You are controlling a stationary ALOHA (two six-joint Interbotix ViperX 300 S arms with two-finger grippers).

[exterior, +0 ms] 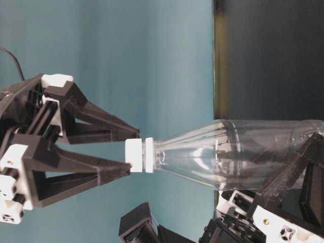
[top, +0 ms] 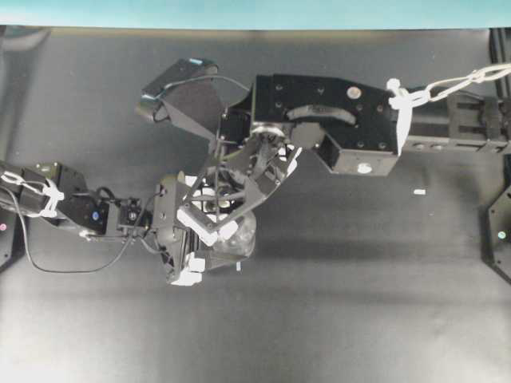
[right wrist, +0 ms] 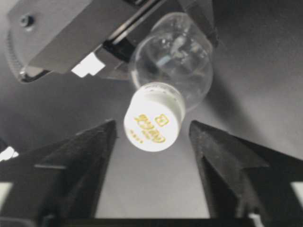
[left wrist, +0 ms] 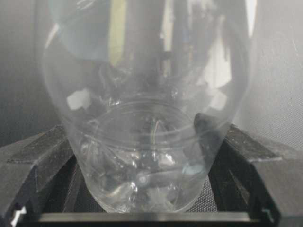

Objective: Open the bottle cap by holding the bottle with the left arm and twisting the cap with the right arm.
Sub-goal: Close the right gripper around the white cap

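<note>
**Right gripper brackets the cap while the left holds the bottle**

The bottle (exterior: 238, 154) stands on the dark table (top: 359, 319), its round body clamped between the 2 fingers of the left gripper (left wrist: 142, 189), which press its sides at 9 and 3 o'clock in the left wrist view. The left arm (top: 72, 209) reaches in from 9 o'clock of the overhead view.

The bottle cap (right wrist: 154, 122), white with yellow print on top, sits on the narrow neck. The right gripper (right wrist: 152, 142) is partly open around it, with 1 black finger at 9 o'clock of the cap and the other at 3 o'clock; the right wrist view shows a gap on each side. In the table-level view the black fingertips (exterior: 132, 132) lie at the cap's edge; whether they touch it I cannot tell.

The right arm (top: 335, 120) comes in from 3 o'clock overhead and reaches across the bottle. A tiny white scrap (top: 418, 191) lies on the table at about 3 o'clock of the bottle, well apart.
</note>
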